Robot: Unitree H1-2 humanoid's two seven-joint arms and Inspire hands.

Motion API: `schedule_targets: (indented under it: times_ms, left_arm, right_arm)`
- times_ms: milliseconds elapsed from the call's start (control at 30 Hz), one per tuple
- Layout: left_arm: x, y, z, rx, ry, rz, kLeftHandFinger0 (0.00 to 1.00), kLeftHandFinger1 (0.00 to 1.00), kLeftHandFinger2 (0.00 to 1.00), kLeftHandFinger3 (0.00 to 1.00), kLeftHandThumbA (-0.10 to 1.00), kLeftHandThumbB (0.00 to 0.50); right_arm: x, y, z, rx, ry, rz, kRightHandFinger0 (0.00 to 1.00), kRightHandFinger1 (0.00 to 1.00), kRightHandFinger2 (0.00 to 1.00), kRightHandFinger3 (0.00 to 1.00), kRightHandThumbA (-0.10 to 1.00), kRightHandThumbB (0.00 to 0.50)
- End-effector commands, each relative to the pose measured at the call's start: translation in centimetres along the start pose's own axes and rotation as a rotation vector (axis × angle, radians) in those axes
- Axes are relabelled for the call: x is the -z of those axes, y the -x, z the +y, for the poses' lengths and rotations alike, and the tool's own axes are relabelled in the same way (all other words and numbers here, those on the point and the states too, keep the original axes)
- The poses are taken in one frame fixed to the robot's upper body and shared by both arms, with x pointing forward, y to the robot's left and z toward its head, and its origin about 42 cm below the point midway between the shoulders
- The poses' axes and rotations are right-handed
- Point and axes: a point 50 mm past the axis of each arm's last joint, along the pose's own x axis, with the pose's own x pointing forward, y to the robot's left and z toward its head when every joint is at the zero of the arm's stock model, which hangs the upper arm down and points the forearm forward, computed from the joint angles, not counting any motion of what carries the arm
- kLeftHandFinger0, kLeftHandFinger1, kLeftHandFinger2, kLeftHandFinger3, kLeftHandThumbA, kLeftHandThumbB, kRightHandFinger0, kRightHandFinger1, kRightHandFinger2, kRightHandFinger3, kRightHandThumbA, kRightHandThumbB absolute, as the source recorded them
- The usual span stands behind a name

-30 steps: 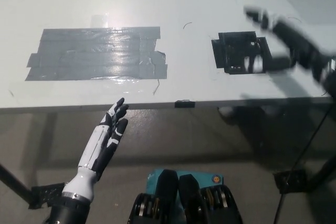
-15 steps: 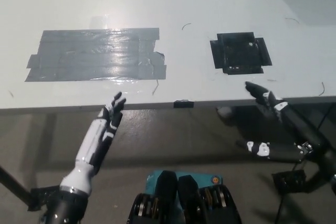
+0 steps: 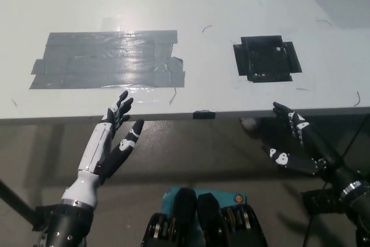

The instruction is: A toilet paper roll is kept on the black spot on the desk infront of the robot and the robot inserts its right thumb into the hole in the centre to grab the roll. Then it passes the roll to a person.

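Observation:
No toilet paper roll shows in the head view. The black spot (image 3: 265,58), a square of black tape, lies bare on the white desk (image 3: 191,4) at the right. My black right hand (image 3: 296,146) hangs open below the desk's front edge, well to the right, holding nothing. At the lower left my white left hand (image 3: 113,140) is open too, its fingertips reaching up to the desk's front edge.
A wide patch of grey tape (image 3: 107,60) covers the desk's left part. A small black clip (image 3: 203,114) sits on the front edge. Below the edge lies grey floor with dark stand legs (image 3: 324,198) at the right.
My right hand has come down from over the black spot to below the desk's front edge. The left hand has shifted slightly, thumb now spread.

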Motion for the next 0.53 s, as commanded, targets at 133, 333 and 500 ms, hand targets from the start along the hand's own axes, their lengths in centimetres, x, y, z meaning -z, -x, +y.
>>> schedule_targets:
  times_ms: [133, 333, 500]
  left_arm:
    - [-0.9, 0.6, 0.6, -0.029, -0.021, -0.045, 1.00, 1.00, 1.00, 1.00, 0.72, 0.000]
    - [-0.4, 1.4, 0.6, -0.031, -0.026, -0.032, 1.00, 1.00, 1.00, 1.00, 0.70, 0.000]
    - [-0.2, 1.6, 0.5, -0.032, -0.019, -0.022, 1.00, 1.00, 1.00, 1.00, 0.66, 0.000]
  right_arm:
    - [-0.9, -0.5, 0.3, 0.017, 0.069, -0.079, 1.00, 1.00, 1.00, 1.00, 0.62, 0.201]
    - [-0.5, -0.3, 1.1, -0.006, 0.100, -0.066, 1.00, 1.00, 1.00, 1.00, 0.59, 0.194]
    - [-0.4, -0.3, 1.3, -0.019, 0.106, -0.055, 1.00, 1.00, 1.00, 1.00, 0.59, 0.205]
